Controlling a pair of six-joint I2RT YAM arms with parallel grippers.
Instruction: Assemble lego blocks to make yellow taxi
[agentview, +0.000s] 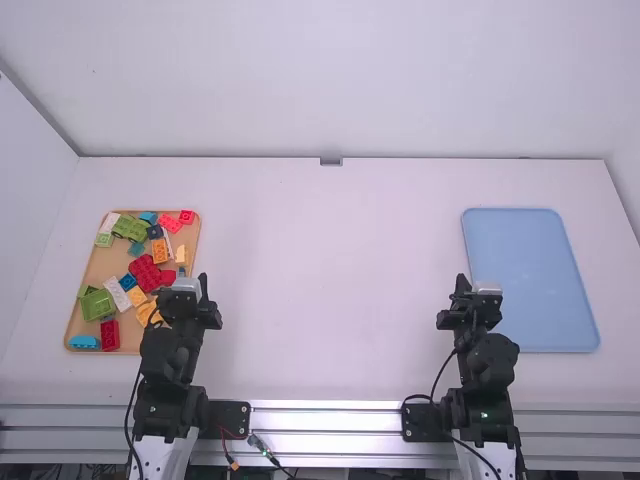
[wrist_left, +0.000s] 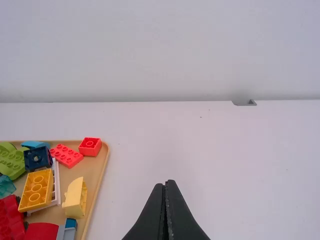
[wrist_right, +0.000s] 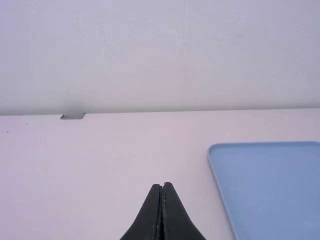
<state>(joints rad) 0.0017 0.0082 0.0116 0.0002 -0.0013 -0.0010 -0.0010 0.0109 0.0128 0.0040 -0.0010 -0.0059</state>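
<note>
With left tool (wrist_left: 168, 185) and right tool (wrist_right: 162, 186) closed, open the left before lowering toward lego blocks (agentview: 145, 272) in the tray (wrist_left: 95, 175) near the tabletop's (agentview: 330, 280) left edge. Grip a yellow block (wrist_left: 75, 199) squarely.

Broad open lane down the middle of the white table (agentview: 320, 270), tan tray (wrist_left: 95, 175) crowded with blocks (agentview: 145, 273) to its left, blue tray (agentview: 520, 260) to its right, wall (agentview: 330, 80) behind.
</note>
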